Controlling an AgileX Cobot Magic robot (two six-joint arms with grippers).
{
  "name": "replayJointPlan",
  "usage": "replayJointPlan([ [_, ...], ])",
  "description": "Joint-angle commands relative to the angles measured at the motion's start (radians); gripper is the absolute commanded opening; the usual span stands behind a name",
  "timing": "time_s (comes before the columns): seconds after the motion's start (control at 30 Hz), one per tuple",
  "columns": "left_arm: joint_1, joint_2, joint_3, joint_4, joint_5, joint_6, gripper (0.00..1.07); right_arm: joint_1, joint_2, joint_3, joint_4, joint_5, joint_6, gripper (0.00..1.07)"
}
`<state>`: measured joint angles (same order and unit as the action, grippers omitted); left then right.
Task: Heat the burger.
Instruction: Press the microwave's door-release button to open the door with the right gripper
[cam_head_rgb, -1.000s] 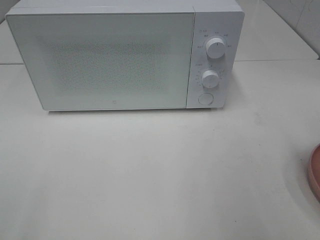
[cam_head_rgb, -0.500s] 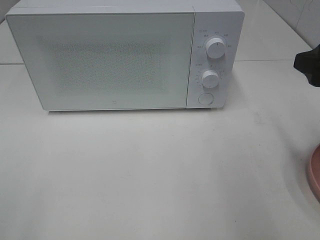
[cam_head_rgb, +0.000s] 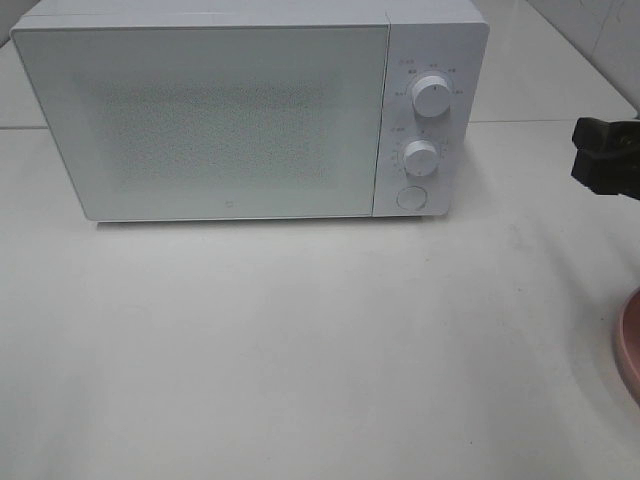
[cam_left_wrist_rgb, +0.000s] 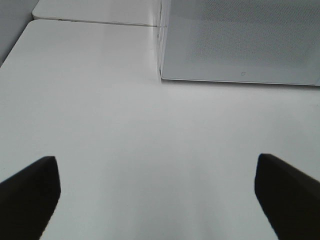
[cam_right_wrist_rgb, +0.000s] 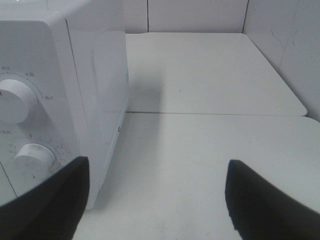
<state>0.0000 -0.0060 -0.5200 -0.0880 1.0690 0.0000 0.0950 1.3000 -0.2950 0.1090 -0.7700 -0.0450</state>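
Note:
The burger is out of view in every frame. The white microwave (cam_head_rgb: 250, 110) stands at the back of the table with its door shut; it also shows in the left wrist view (cam_left_wrist_rgb: 240, 40) and the right wrist view (cam_right_wrist_rgb: 60, 100). My right gripper (cam_head_rgb: 603, 158) reaches in from the right edge, level with the microwave's control panel and apart from it. In its wrist view the right gripper (cam_right_wrist_rgb: 157, 210) is open with nothing between the fingers. My left gripper (cam_left_wrist_rgb: 157, 200) is open and empty over bare table, in front of the microwave's left corner.
Two white knobs (cam_head_rgb: 431, 97) (cam_head_rgb: 421, 158) and a round button (cam_head_rgb: 410, 197) sit on the microwave's right panel. The rim of a pink plate (cam_head_rgb: 630, 345) shows at the right edge. The white table (cam_head_rgb: 300, 350) stretches in front; a tiled wall stands behind.
The right gripper has come into the exterior view at the right edge and moved left and a little lower. The microwave and plate have not moved.

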Motion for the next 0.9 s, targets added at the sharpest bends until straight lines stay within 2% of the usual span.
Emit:
replayJointPlan([
  [0.03,0.001,-0.021,0.002,-0.003,0.001,0.0,0.98,0.039,0.026,0.01,0.052,-0.059,-0.047,0.75],
  [0.1,0.001,-0.021,0.002,-0.003,0.001,0.0,0.98,0.108,0.06,0.014,0.129,-0.093,-0.108,0.75],
  [0.17,0.001,-0.021,0.002,-0.003,0.001,0.0,0.98,0.136,0.074,0.014,0.157,-0.106,-0.126,0.75],
  [0.2,0.001,-0.021,0.002,-0.003,0.001,0.0,0.98,0.186,0.099,0.014,0.208,-0.13,-0.151,0.75],
  [0.23,0.001,-0.021,0.002,-0.003,0.001,0.0,0.98,0.186,0.099,0.014,0.208,-0.13,-0.151,0.75],
  [0.27,0.001,-0.021,0.002,-0.003,0.001,0.0,0.98,0.242,0.124,0.014,0.261,-0.155,-0.175,0.75],
  [0.3,0.001,-0.021,0.002,-0.003,0.001,0.0,0.98,0.242,0.124,0.014,0.261,-0.155,-0.175,0.75],
  [0.37,0.001,-0.021,0.002,-0.003,0.001,0.0,0.98,0.325,0.163,0.014,0.327,-0.198,-0.218,0.75],
  [0.4,0.001,-0.021,0.002,-0.003,0.001,0.0,0.98,0.325,0.163,0.014,0.327,-0.198,-0.218,0.75],
  [0.47,0.001,-0.021,0.002,-0.003,0.001,0.0,0.98,0.412,0.2,0.014,0.399,-0.241,-0.246,0.75],
  [0.53,0.001,-0.021,0.002,-0.003,0.001,0.0,0.98,0.442,0.212,0.014,0.422,-0.256,-0.252,0.75],
  [0.57,0.001,-0.021,0.002,-0.003,0.001,0.0,0.98,0.492,0.236,0.013,0.483,-0.279,-0.264,0.75],
  [0.6,0.001,-0.021,0.002,-0.003,0.001,0.0,0.98,0.492,0.236,0.013,0.483,-0.279,-0.264,0.75],
  [0.63,0.001,-0.021,0.002,-0.003,0.001,0.0,0.98,0.538,0.258,0.01,0.539,-0.293,-0.28,0.75],
  [0.67,0.001,-0.021,0.002,-0.003,0.001,0.0,0.98,0.538,0.258,0.01,0.539,-0.293,-0.28,0.75],
  [0.73,0.001,-0.021,0.002,-0.003,0.001,0.0,0.98,0.607,0.288,0.009,0.607,-0.321,-0.298,0.75],
  [0.77,0.001,-0.021,0.002,-0.003,0.001,0.0,0.98,0.607,0.288,0.009,0.607,-0.321,-0.298,0.75],
  [0.8,0.001,-0.021,0.002,-0.003,0.001,0.0,0.98,0.65,0.305,0.009,0.65,-0.341,-0.303,0.75],
  [0.9,0.001,-0.021,0.002,-0.003,0.001,0.0,0.98,0.701,0.32,0.009,0.705,-0.362,-0.303,0.75],
])
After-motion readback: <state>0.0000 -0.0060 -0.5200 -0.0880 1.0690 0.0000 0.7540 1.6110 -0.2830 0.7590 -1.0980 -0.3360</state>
